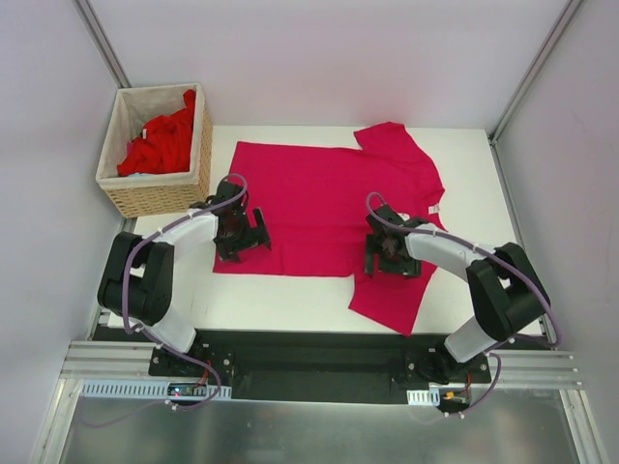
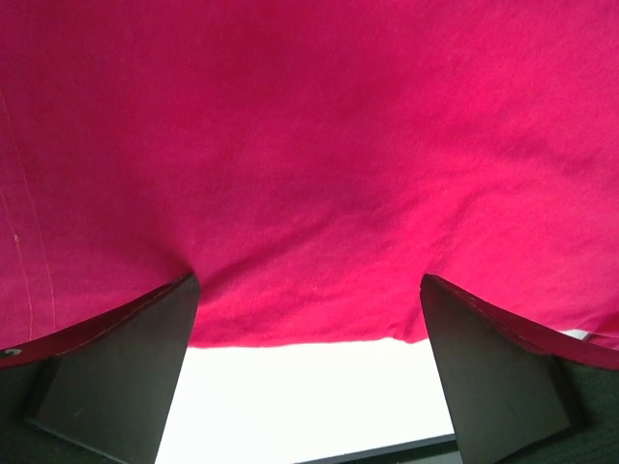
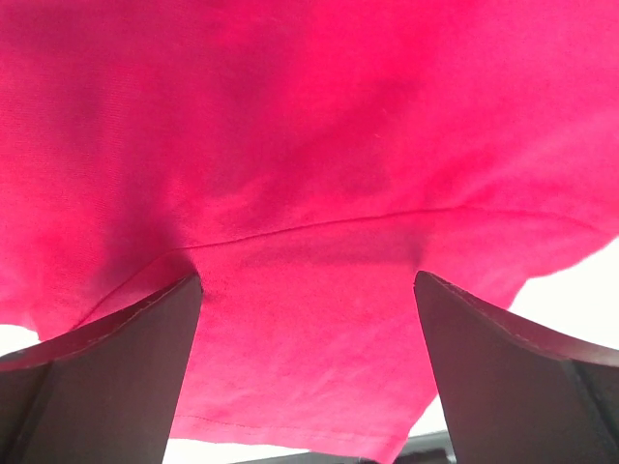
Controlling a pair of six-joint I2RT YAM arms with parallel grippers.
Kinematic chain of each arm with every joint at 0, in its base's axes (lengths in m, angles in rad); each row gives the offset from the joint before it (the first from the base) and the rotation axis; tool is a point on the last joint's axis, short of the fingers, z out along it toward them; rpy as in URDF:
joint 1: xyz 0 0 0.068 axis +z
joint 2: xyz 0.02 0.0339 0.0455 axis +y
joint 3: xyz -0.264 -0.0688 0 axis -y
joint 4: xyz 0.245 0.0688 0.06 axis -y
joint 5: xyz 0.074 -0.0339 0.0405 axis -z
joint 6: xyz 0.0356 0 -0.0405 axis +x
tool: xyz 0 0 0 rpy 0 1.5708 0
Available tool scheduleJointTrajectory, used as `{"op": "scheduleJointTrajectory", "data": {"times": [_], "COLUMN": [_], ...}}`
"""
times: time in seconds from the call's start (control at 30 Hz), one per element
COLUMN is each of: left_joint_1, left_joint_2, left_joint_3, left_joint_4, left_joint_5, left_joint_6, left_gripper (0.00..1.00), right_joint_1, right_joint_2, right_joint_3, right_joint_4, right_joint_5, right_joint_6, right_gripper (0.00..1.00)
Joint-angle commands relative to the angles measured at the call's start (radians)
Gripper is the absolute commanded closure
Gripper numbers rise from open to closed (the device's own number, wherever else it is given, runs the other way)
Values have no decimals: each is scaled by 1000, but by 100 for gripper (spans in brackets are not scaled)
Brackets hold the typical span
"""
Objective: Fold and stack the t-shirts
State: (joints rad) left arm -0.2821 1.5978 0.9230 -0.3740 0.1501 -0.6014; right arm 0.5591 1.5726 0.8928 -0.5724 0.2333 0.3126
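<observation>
A magenta-crimson t-shirt [image 1: 309, 198] lies spread flat on the white table [image 1: 290, 300], its small white neck label [image 1: 434, 209] at the right. My left gripper [image 1: 237, 232] is open, tips down on the shirt's near-left corner. In the left wrist view its jaws [image 2: 308, 280] stand wide apart at the shirt's edge [image 2: 290, 193], with bare table between them. My right gripper [image 1: 387, 253] is open on the shirt by the near sleeve [image 1: 387, 295]. In the right wrist view its jaws [image 3: 308, 278] straddle cloth with a seam [image 3: 319, 224]. Brighter red t-shirts [image 1: 160, 145] are bunched in the basket.
A woven wicker basket [image 1: 160, 196] with a white liner stands at the back left, just beyond the left gripper. White walls close in the table at the back and both sides. The black base rail [image 1: 309, 353] runs along the near edge.
</observation>
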Motion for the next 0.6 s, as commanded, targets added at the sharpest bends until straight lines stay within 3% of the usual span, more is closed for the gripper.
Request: {"op": "scheduleJointTrajectory", "data": {"times": [0.0, 0.27, 0.57], "left_joint_1": [-8, -5, 40], "left_joint_2": [-71, -24, 253], "left_joint_3": [40, 332, 709], "left_joint_4": [-69, -144, -169], "left_joint_5": [-26, -55, -26], "left_joint_6": [11, 48, 109], "left_gripper": [1, 1, 1], "right_joint_1": [2, -68, -286], "right_joint_2": [-57, 9, 340], "right_joint_3": [53, 481, 877], "right_joint_4": [-148, -222, -132], "right_joint_5": [131, 215, 78], "right_joint_6": [6, -102, -181], "right_gripper": [4, 4, 4]}}
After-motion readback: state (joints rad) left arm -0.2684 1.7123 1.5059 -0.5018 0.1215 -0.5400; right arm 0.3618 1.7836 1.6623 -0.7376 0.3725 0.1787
